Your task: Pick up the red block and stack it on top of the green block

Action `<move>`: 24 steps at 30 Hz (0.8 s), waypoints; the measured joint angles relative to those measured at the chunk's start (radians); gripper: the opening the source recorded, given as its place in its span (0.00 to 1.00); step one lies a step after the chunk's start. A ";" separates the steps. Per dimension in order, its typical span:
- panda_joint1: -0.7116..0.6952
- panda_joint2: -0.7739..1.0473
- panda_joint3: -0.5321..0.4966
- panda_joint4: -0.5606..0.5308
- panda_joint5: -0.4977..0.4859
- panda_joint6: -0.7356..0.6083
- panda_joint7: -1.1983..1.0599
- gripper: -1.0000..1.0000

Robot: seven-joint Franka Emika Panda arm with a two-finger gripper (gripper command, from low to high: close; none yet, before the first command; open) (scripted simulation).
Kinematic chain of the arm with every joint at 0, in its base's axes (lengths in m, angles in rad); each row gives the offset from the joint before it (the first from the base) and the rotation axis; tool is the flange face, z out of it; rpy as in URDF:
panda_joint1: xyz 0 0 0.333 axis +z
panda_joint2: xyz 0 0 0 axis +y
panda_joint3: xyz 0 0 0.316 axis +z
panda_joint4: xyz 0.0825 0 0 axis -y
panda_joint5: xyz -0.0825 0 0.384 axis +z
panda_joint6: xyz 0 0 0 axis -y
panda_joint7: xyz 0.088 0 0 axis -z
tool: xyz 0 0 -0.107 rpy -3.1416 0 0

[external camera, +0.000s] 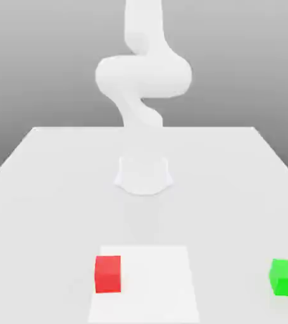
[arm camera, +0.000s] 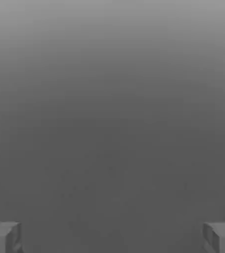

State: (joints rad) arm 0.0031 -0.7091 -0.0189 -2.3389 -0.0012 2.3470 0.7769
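Red block: the red block [external camera: 107,274] is seen resting on the table, on the edge of a paler square patch [external camera: 152,278] toward the exterior view's left; its top face and one side face are shown, the other sides being turned away.
Green block: the green block [external camera: 287,277] is placed on the table well apart from the red one, near the frame edge on the exterior view's right; nothing is stacked on it.
Gripper: the gripper [arm camera: 112,237] is shown with its two fingertips [arm camera: 3,237] spread wide, one at each lower corner of the hand view, both cut off by the frame; nothing is held between them, and only a plain grey gradient is seen beyond.
Arm: the white arm [external camera: 143,76] is seen rising from a round base [external camera: 144,174] at the middle of the table; its upper part is cut off by the frame's top.
Table: the white table [external camera: 45,190] is cut off at both sides and at the near edge.
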 joint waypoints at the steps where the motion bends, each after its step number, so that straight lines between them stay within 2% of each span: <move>1: 0.001 0.040 -0.008 -0.017 0.000 0.020 -0.011 0.50; 20: -0.022 0.732 -0.119 -0.312 0.029 0.378 -0.215 0.50; 24: -0.037 0.877 -0.103 -0.321 0.065 0.482 -0.255 0.50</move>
State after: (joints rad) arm -0.0342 0.1678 -0.1216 -2.6601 0.0637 2.8295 0.5219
